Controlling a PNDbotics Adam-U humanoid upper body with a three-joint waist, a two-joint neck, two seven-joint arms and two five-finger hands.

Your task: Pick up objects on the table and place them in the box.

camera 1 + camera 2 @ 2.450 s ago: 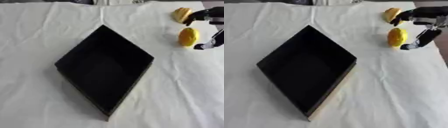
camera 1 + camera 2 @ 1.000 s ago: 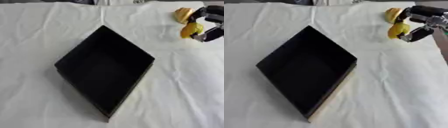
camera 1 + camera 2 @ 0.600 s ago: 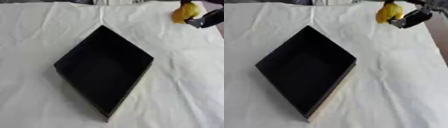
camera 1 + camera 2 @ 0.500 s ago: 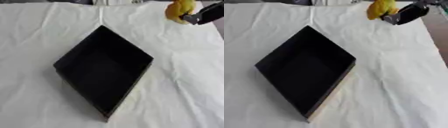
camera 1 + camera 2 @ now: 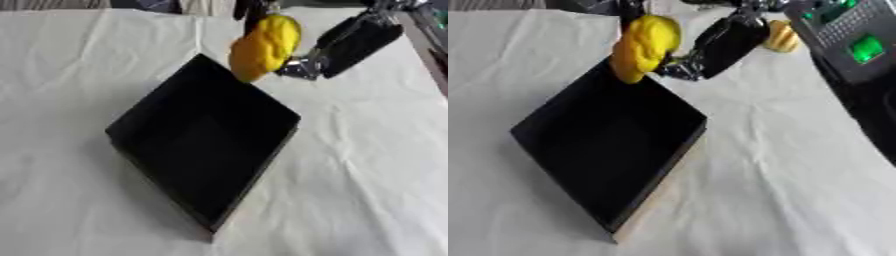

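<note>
Yellow object (image 5: 265, 46) now over box (image 5: 203, 155), hand (image 5: 346, 45) blurred.

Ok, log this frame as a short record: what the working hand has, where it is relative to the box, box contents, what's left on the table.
working hand: right hand
held: yellow object, fingers curled round it
position: at the box's far corner, above the rim, not yet released
box: black, open, nothing visible inside
left on table: second yellow object, far right
surface: white cloth
left hand: not in view
</note>
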